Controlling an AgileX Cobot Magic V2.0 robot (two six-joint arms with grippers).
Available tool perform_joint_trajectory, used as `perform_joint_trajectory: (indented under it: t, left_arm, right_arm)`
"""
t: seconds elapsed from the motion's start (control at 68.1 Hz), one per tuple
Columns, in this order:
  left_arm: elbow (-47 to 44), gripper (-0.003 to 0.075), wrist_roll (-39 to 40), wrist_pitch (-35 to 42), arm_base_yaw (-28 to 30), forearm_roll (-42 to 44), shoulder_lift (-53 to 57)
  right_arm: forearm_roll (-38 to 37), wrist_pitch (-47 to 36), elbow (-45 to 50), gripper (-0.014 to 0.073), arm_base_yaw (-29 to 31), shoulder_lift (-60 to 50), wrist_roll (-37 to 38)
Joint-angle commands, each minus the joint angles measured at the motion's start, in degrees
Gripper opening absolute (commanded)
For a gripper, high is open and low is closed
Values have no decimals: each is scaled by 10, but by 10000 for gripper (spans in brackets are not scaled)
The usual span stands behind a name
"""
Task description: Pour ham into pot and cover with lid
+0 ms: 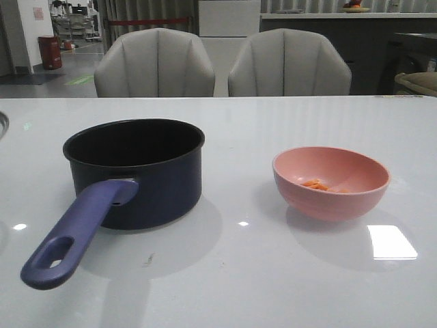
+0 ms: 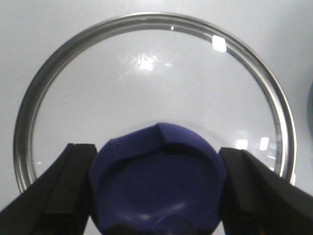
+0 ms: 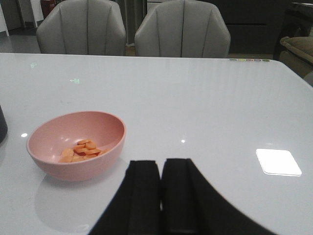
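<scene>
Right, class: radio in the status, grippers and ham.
Left gripper closed around lid knob. Right gripper shut, empty. Ham in pink bowl; pot uncovered.

Faint mirrored lettering on the glass lid (image 2: 146, 98), too washed out to read.

I see my left end effector (image 2: 156, 196) spread wide, a finger (image 2: 63, 191) on each side of the lid's (image 2: 151, 88) knob (image 2: 156, 181), squeezing; lid held above the table (image 2: 29, 39).
</scene>
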State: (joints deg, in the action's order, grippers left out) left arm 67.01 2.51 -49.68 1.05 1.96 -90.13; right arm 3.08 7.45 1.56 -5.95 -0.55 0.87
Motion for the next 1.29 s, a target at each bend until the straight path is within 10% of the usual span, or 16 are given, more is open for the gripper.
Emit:
perform_joint_trajectory:
  t: [0.0,0.206,0.485,0.852,1.278]
  left_arm:
    - [-50,260,-6,96,3,-14,20]
    - [-117,303,-6,154,3,-20,-9]
    - [-117,614,-6,143,3,-20,-38]
    - [-101,617,-6,127,3,-13,65]
    - [-262,617,-4,288,-37,-27,392]
  right_arm:
    - [-8,-50,-3,150,3,-12,-1]
    - [-8,-50,-3,150,3,-12,-1]
    - [-8,-50,-3,150,3,-12,-1]
    - [-8,-50,-3,150,3,-12,-1]
    - [-8,-50,-3,150,3,-12,-1]
